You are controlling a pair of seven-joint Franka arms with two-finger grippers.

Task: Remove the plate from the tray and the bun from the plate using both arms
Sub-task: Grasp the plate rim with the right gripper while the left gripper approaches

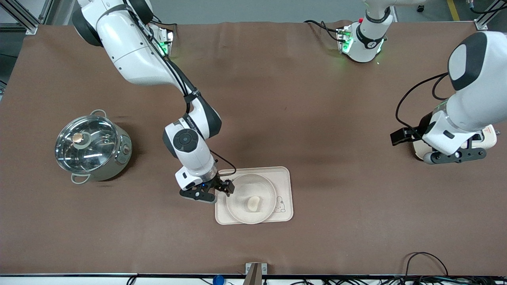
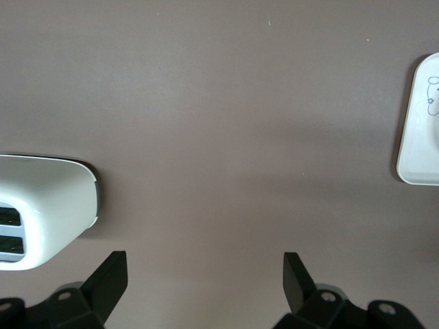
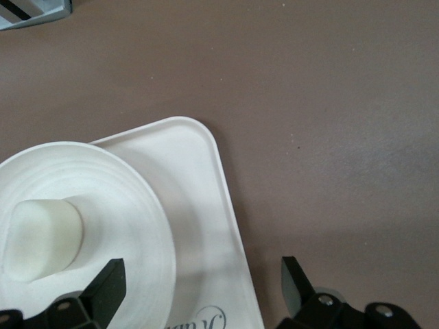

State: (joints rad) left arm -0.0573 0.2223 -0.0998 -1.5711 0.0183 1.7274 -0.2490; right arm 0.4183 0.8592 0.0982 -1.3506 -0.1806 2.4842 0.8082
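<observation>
Even, fairly bright overhead light fills the front view, and the brown table [image 1: 301, 118] shows soft, diffuse shadows at centre frame and beneath each arm, while the glass lid of the pot [image 1: 92, 147] at middle left throws white glare streaks. Green glow from the lit bases spills onto the cloth along the top edge. Both wrist views are dimmer and softer, with a broad blurred shadow band across their lower halves, black fingers [image 2: 110, 277] slightly out of focus at the bottom, and the plate [image 3: 103, 199] washed pale.
</observation>
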